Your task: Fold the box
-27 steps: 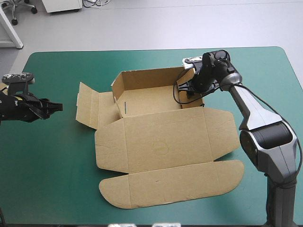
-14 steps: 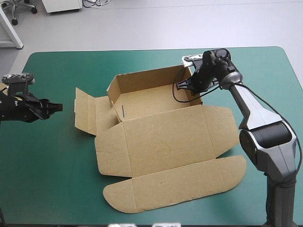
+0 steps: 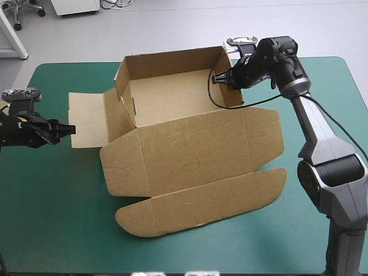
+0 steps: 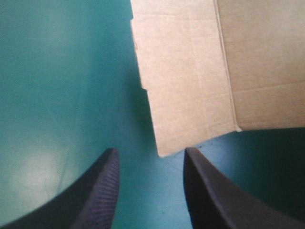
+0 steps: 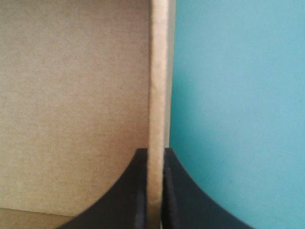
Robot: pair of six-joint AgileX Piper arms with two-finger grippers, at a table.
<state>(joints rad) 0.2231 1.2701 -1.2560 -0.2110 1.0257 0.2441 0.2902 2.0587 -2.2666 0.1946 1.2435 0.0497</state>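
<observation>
The box [image 3: 190, 167], being lifted by the right gripper, is open over the middle of the table [image 3: 52, 230], with bare teal-green cover around it on the near, left and right sides. Nearest the table's near edge is its long rounded flap [image 3: 201, 208], lying flat or nearly so. Beyond a crease comes the wide lid panel [image 3: 192, 154], also spread out, its right end reaching toward the table's right edge. Farther on, the tray [image 3: 172, 100] has four walls raised and its open side up, and the top of its far wall shows over the table's far edge. A flat side flap [image 3: 86, 119] sticks out from the tray's left wall toward the table's left edge. The left gripper [image 3: 70, 129] hovers at that left edge with its black fingers [image 4: 97, 191] apart, holding nothing. In the left wrist view a corner of the side flap reaches in between the fingertips, and I cannot tell whether it touches either one. The right gripper [image 3: 221, 80] reaches in from the table's far right and is clamped on the upper edge of the tray's right wall [image 5: 158, 71]. One finger is inside the tray and the other outside, with the board pinched between them.
</observation>
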